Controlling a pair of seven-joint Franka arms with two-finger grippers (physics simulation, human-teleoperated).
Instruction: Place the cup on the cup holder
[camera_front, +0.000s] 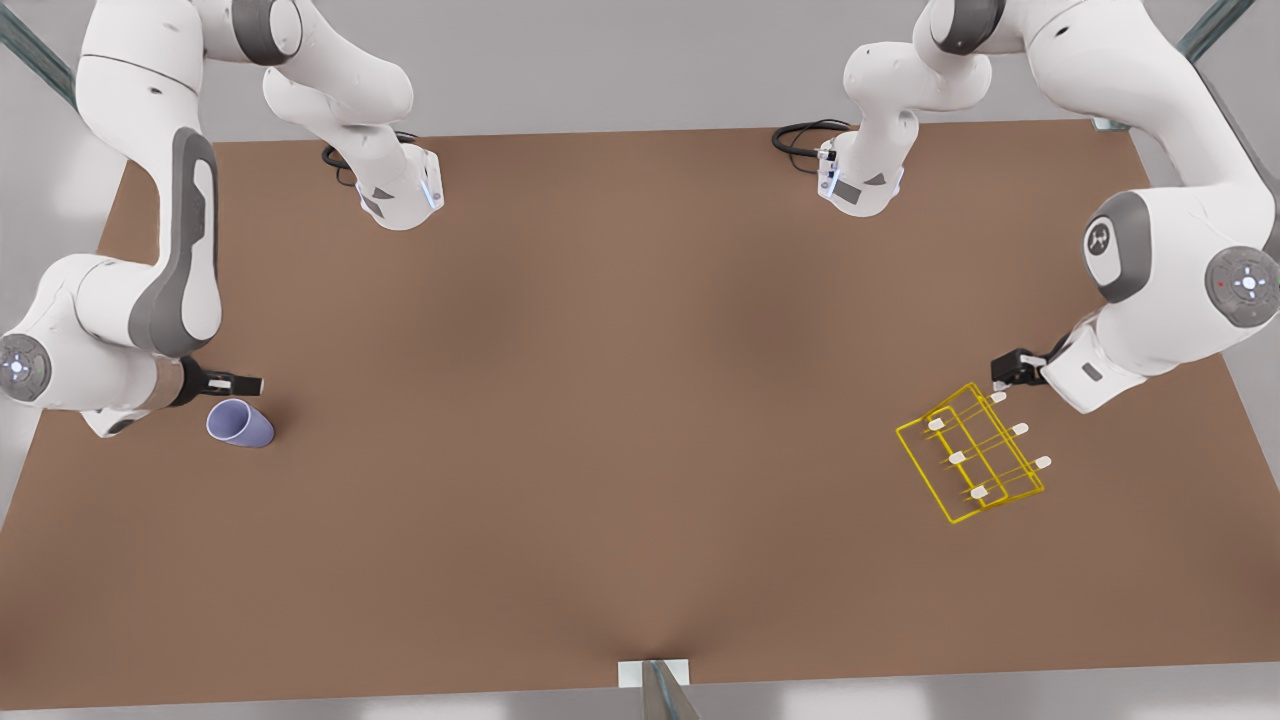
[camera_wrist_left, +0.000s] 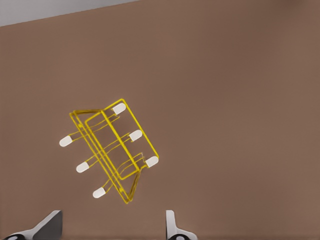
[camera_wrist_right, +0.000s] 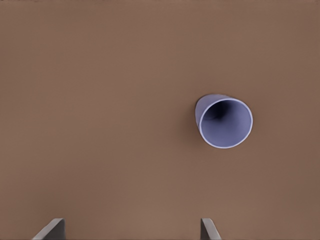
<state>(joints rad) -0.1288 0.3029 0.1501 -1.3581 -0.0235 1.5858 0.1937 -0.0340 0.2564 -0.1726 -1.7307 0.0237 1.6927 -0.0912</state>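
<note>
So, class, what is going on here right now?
Nothing is held yet. The right gripper, open, hovers beside the cup, which stands on the table at the front view's left. The left gripper, also open, hangs by the yellow cup holder at the front view's right, far from the cup.

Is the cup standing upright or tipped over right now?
Upright: the cup shows its open mouth to the right wrist camera looking down at the table.

A plain brown table (camera_front: 620, 400) spreads wide under soft, even light; pale grey floor (camera_front: 600, 60) surrounds it; metal struts (camera_front: 1215, 25) cross the corners.
</note>
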